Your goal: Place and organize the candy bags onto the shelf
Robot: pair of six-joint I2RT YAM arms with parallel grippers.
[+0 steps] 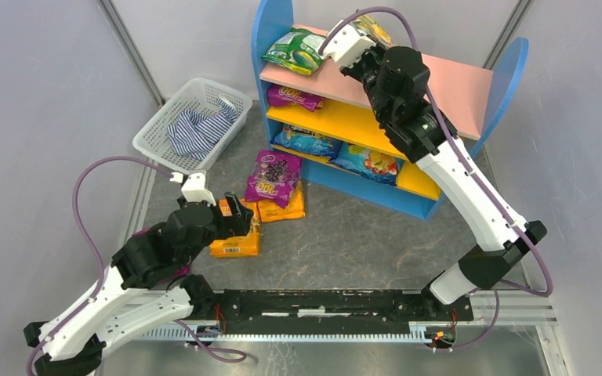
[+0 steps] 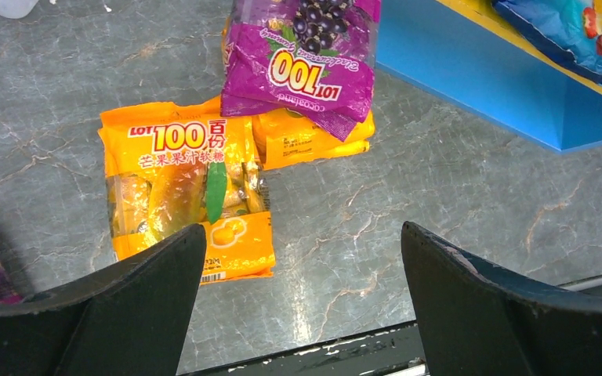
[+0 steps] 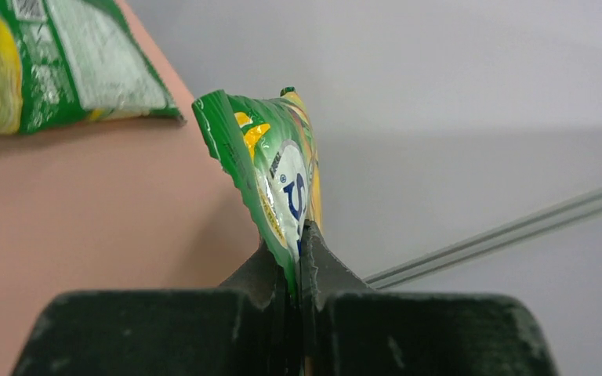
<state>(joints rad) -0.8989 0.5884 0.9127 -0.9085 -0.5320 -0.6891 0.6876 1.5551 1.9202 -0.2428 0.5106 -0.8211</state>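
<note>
Top view, shelf [image 1: 509,70] holds four: one green bag [image 1: 294,51], one purple bag [image 1: 294,97], two blue bags [image 1: 307,139] [image 1: 364,160]; left wrist, left gripper [image 2: 302,231] gaping above two orange bags [image 2: 184,196] [image 2: 306,141] plus two loose purple bags [image 2: 306,63]; right wrist, right gripper [image 3: 296,258] clamped on one green-yellow bag [image 3: 270,164] by the pink board [image 3: 86,211].

Just ahead of the left gripper [image 2: 302,231], the orange bag [image 2: 184,196] reads "LOT 100 百分". Farther ahead, the purple bag [image 2: 302,63] reads "LOT 100", upside down. Print on the green bag [image 3: 278,168] pinched in the right gripper [image 3: 298,239] is unreadable.
</note>
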